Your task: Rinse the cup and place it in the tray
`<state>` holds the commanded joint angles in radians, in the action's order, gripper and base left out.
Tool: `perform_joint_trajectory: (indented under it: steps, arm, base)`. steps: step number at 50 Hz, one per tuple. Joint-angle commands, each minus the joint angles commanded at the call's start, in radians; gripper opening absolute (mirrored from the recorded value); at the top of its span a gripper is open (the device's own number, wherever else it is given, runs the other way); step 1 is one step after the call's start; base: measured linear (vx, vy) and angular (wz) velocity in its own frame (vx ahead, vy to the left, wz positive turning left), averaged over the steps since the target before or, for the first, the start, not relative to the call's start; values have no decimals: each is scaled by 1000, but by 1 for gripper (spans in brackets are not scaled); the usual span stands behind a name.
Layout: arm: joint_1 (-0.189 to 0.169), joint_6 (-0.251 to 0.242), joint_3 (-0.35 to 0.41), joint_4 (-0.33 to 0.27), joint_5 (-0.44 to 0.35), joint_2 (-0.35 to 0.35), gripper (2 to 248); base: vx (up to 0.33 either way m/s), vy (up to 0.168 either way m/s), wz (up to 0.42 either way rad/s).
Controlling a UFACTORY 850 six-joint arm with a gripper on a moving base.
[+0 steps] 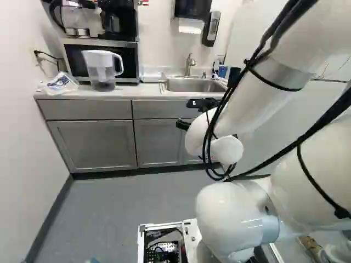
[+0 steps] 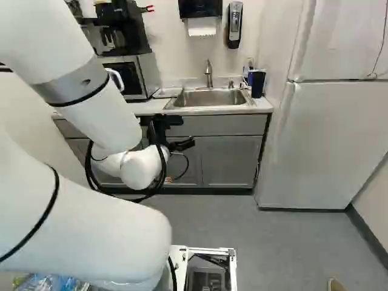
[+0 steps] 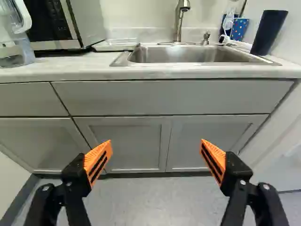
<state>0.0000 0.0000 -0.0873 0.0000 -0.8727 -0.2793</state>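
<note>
Cup [image 3: 269, 33] of dark colour, tall and wider at its mouth, stood on the counter [image 3: 77, 67] at three o'clock from the sink [image 3: 188, 55], taking the wall as twelve; its inside could not be seen. A blue spotted holder [image 3: 239, 29] stood near it, at two o'clock from the sink, with a white looped thing [image 3: 228, 23] close in front of its side. At ten o'clock from the sink lay a low white tray [image 3: 115, 47], beside the microwave [image 1: 129, 57]. Farther out, at nine o'clock, stood a pitcher [image 1: 102, 68] with clear walls, a white lid and a pale insert inside, and beyond it a clear bag [image 1: 59, 83] with something white and blue in it. On top of the microwave stood a clear jug [image 1: 75, 19] and a black coffee machine [image 1: 116, 16]. The gripper [image 2: 187, 131] hung at six o'clock from the sink, lower than the counter, before the cabinet doors [image 3: 129, 141]. In the wrist view the gripper [image 3: 156, 145] was open, its two orange pads [image 3: 98, 160] well apart, with nothing held between them.
</note>
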Motion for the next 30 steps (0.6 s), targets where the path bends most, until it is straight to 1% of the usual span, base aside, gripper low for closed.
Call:
perform_joint_trajectory:
  steps: [21, 30]
  arm:
    - [0, 0, -1, 0, 0, -1, 247]
    - [0, 0, -19, 0, 0, 0, 247]
  base:
    - [0, 0, 0]
    - [0, 0, 0]
